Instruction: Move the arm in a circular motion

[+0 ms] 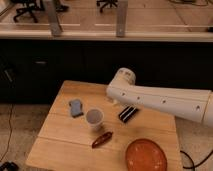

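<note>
The white arm comes in from 3 o'clock and stretches across the back part of the wooden tabletop, rising slightly toward 9 o'clock. Its rounded elbow sits over the tabletop's 12 o'clock edge, and small dark screw dots run along its side. The hand does not show in the camera view, so I cannot tell whether it is wide, narrow or holding anything. A white cup stands upright near the middle of the tabletop. Taken from the cup, a blue-grey pad lies near at 10 o'clock, a dark striped packet at 3 o'clock just below the arm's lower edge, a reddish-brown oblong item just beside at 5 o'clock, and an orange plate farther off at 4 o'clock, by the front corner. A dark cabinet front stands behind the tabletop at 12 o'clock
</note>
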Robot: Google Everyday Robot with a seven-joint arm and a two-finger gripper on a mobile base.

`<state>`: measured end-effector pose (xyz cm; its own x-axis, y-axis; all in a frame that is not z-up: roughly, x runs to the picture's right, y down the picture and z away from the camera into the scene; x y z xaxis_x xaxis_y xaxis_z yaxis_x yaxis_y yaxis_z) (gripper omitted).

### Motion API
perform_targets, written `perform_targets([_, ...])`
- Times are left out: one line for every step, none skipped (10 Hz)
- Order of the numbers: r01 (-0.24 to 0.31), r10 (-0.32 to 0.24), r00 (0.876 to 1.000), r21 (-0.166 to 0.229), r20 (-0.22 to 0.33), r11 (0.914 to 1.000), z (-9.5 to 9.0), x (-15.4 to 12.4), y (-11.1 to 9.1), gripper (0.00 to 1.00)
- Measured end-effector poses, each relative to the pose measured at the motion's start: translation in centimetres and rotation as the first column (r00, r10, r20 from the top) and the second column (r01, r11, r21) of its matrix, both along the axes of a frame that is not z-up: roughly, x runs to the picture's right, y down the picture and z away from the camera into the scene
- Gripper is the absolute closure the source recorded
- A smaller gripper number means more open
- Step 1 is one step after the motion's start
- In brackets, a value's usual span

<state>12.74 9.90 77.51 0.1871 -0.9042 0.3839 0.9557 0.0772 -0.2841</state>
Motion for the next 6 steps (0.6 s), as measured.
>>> perform_targets([0.010,-0.010,1.000,-0.001,-0.001,1.0000,0.21,0.52,-0.01,0.20])
perform_targets([0.015,-0.015,1.000,0.000,0.000,0.9999,0.29,0.79,-0.03,0.20])
perform_targets([0.028,-0.028,1.000,0.001,0.003,0.9996,0.35,0.93,-0.10,0.20])
perform_targets([0.039,-0.039,0.999,0.002,0.005,0.9992,0.49,1.04,-0.25,0.20])
perform_targets([0.053,-0.053,0.999,0.002,0.009,0.9986,0.74,1.13,-0.27,0.20])
perform_targets([0.064,-0.064,0.998,0.002,0.009,0.9979,0.89,1.37,-0.23,0.20])
